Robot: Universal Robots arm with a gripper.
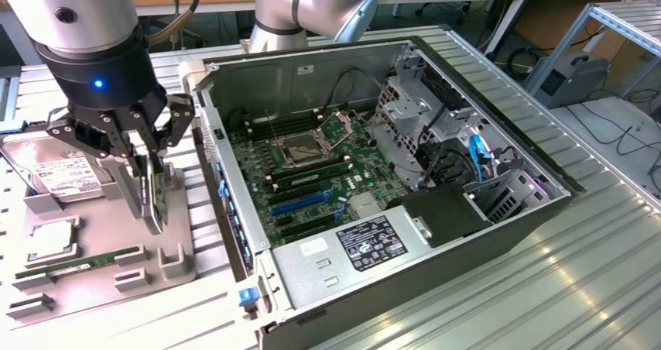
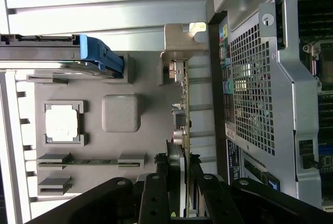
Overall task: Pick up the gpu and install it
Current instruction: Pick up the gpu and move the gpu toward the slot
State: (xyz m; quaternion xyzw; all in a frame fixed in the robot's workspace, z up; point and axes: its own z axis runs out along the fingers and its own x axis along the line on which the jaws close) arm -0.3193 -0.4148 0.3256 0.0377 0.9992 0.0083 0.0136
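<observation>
- Clamping both faces of the gpu (image 1: 153, 199) (image 2: 183, 104), the end effector (image 1: 145, 164) (image 2: 180, 161) is clenched on the card's upper part.
- Gpu: on edge, upright, over the grey tray (image 1: 104, 226). Its silver bracket faces away from the fingers in the wrist view. Whether its lower edge touches the tray cannot be told.
- Tray: on the ribbed metal surface (image 1: 578, 272), just beside the open case (image 1: 413, 241), on the exterior view's left.
- Also in the tray: hard drive (image 1: 52, 176), CPU (image 1: 52, 238), RAM stick (image 1: 77, 265).
- Case: lying open, motherboard (image 1: 309, 172) exposed.
</observation>
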